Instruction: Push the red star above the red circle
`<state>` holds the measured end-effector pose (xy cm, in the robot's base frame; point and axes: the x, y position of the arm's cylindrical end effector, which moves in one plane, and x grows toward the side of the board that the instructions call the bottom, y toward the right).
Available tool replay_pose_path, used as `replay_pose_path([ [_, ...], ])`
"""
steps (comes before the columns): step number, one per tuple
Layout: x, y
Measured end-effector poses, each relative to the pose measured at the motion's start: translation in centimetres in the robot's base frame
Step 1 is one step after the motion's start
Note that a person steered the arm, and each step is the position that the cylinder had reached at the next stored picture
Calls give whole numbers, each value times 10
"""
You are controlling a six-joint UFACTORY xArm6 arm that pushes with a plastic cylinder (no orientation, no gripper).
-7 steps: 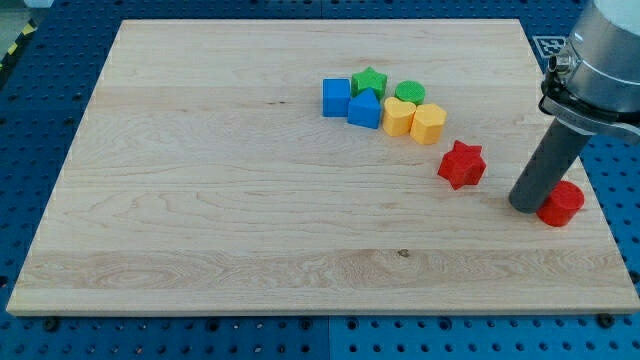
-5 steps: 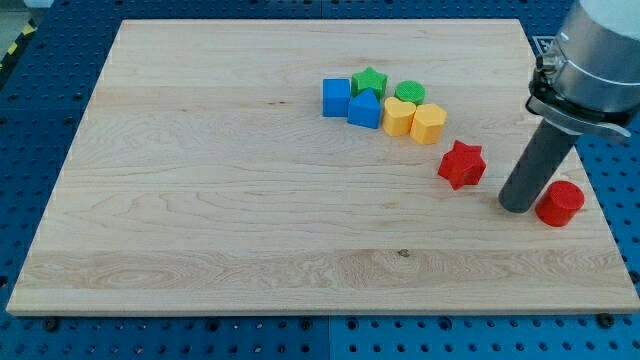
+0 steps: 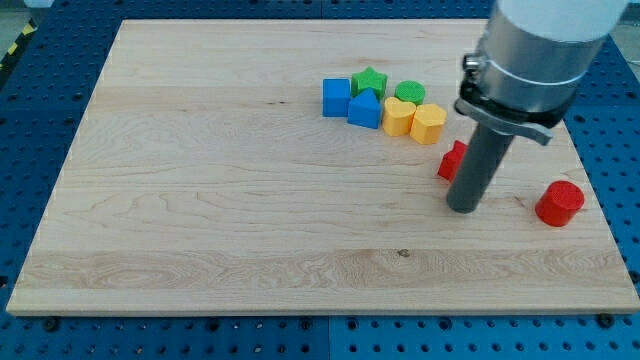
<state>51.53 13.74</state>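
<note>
My tip (image 3: pixel 462 208) rests on the wooden board (image 3: pixel 200 200), a bare rod end with nothing to open or close and nothing carried. The red star (image 3: pixel 452 160) lies just up-view of my tip and is partly hidden behind the rod, with about its left half and top point showing; I cannot tell whether the rod is touching it. The red circle (image 3: pixel 559 203) sits well to the view's right of my tip, at about the same height in the view, close to the board's right edge. So the star is to the view's left of the circle and only slightly higher, and in my judgement the move turns on getting to the star's left side and driving it toward the view's right and a little toward the top, until it stands over the circle. From where my tip is now, below the star, a straight push would send it up-view toward the yellow heart (image 3: pixel 429 123) and the other yellow block (image 3: pixel 399 116), which lie beyond it with the green circle (image 3: pixel 409 92), green star (image 3: pixel 369 81) and two blue blocks (image 3: pixel 351 101). There is open board up-view of the circle, though the right edge is near, so an overshoot could run the star off.
</note>
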Motion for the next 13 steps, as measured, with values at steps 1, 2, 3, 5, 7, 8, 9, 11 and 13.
replay_pose_path([
  [1,0,-19],
  [2,-9,-42],
  [3,-13,-49],
  [5,-48,-45],
  [7,-50,14],
  [8,-50,19],
  [9,-50,28],
  [11,-32,25],
  [13,-32,59],
])
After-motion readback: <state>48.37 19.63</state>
